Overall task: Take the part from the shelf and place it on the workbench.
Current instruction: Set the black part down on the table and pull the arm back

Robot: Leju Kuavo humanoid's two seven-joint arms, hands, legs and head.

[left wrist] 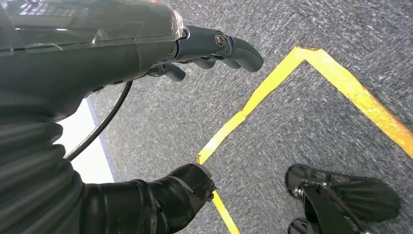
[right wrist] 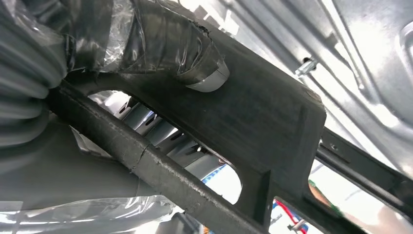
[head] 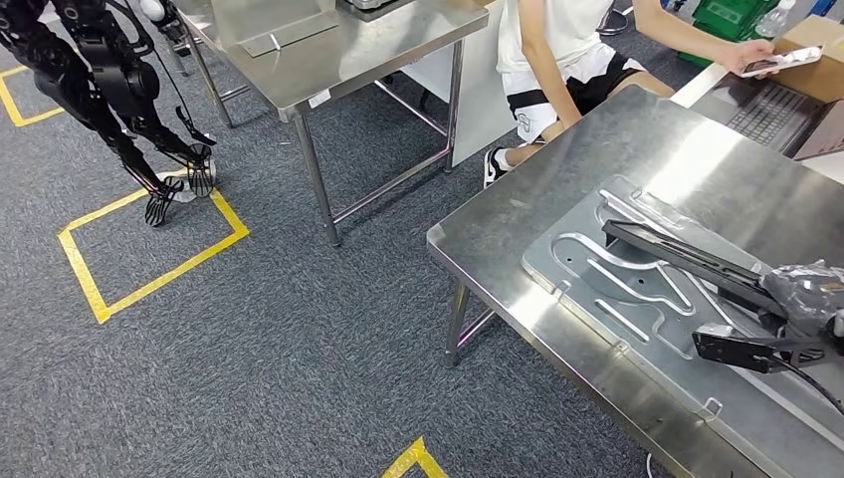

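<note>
The part (head: 687, 261), a long black frame, is held in the right hand (head: 811, 294) above the metal plate (head: 597, 269) that lies on the workbench (head: 557, 189). In the right wrist view the thumb (right wrist: 160, 44) is pressed on the part's flat top face, with the remaining fingers wrapped beneath it (their exact lie is hidden by the part itself). The long axis of the part runs out from the hand across the plate, toward the workbench's far side, its far end low over the plate; contact there cannot be confirmed. The left hand (left wrist: 204, 48) hangs over the carpet away from the workbench, fingers loosely curled and holding nothing. The right hand is therefore judged the one to lower and release the part.
</note>
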